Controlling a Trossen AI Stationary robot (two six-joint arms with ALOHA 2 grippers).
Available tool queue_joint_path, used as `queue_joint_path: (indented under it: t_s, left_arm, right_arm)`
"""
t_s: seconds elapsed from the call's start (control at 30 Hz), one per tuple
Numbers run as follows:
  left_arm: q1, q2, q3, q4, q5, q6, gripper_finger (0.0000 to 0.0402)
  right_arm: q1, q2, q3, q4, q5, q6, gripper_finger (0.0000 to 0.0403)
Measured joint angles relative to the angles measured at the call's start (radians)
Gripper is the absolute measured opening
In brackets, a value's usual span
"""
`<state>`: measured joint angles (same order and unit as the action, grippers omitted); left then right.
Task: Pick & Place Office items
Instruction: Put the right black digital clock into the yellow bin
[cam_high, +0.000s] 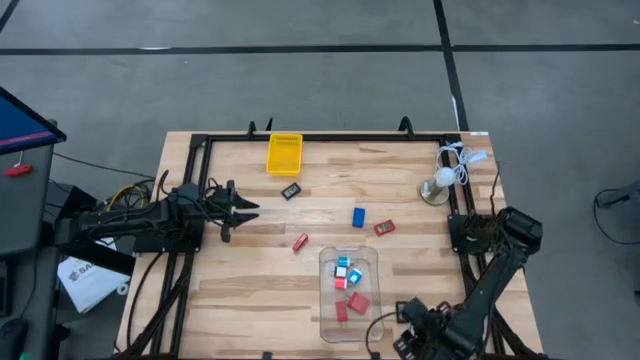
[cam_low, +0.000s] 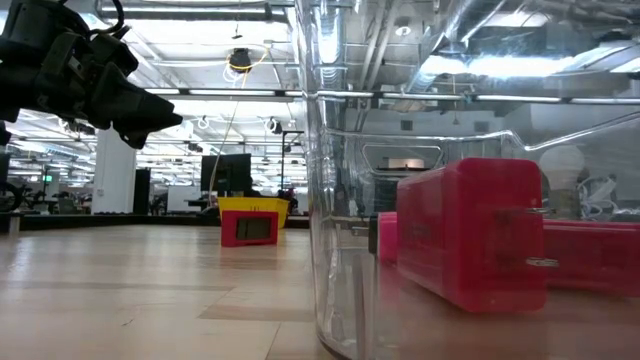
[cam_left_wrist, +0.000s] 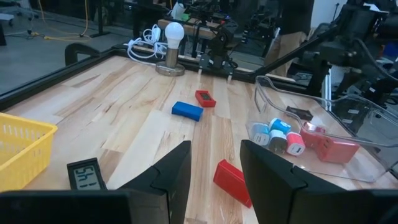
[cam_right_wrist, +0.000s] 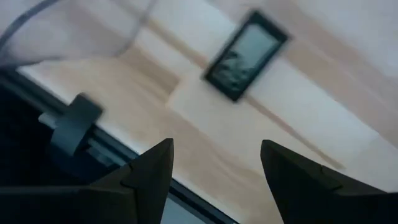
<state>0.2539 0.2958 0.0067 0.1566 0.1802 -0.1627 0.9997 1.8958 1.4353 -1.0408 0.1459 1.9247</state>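
Loose on the wood in the high view are a black rectangle with a pale label (cam_high: 291, 190), a blue block (cam_high: 358, 216) and two red blocks (cam_high: 385, 228) (cam_high: 300, 242). More red blocks and white-and-cyan bits (cam_high: 346, 272) lie inside the clear bin (cam_high: 368, 318). My left gripper (cam_high: 243, 211) is open above the table's left part. In its wrist view (cam_left_wrist: 214, 177), the nearest red block (cam_left_wrist: 232, 180) lies just beyond its fingertips, which do not touch it. My right gripper (cam_right_wrist: 217, 168) is open, low over the near right edge (cam_high: 425, 335). A dark rectangular piece (cam_right_wrist: 245, 55) lies beyond it.
The yellow tray (cam_high: 284, 153) sits at the far edge. The white lamp with coiled cable (cam_high: 440, 183) stands at the far right. A black frame rail (cam_high: 190, 200) borders the table. The bin wall (cam_low: 330, 200) fills the low view's near side.
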Motion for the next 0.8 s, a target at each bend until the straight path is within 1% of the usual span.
queue_joint_path:
  t_s: [0.2,0.33,0.4,0.57,0.8]
  left_arm:
    - [0.000,0.000,0.000,0.002,0.000,0.000,0.0136]
    - [0.000,0.000,0.000,0.002,0.000,0.000,0.0136]
    - [0.000,0.000,0.000,0.002,0.000,0.000,0.0136]
    - [0.000,0.000,0.000,0.002,0.000,0.000,0.0136]
    - [0.000,0.000,0.000,0.002,0.000,0.000,0.0136]
  right_arm:
    - [-0.003,0.043,0.001,0.062,0.042,-0.119,0.0234]
    - [0.000,0.041,0.000,0.067,0.129,-0.192,0.0234]
    - [0.007,0.038,0.000,0.096,0.177,-0.239,0.0233]
    - [0.040,0.037,0.000,0.135,0.249,-0.325,0.0210]
    - [0.075,0.040,-0.001,0.046,0.335,-0.347,0.0168]
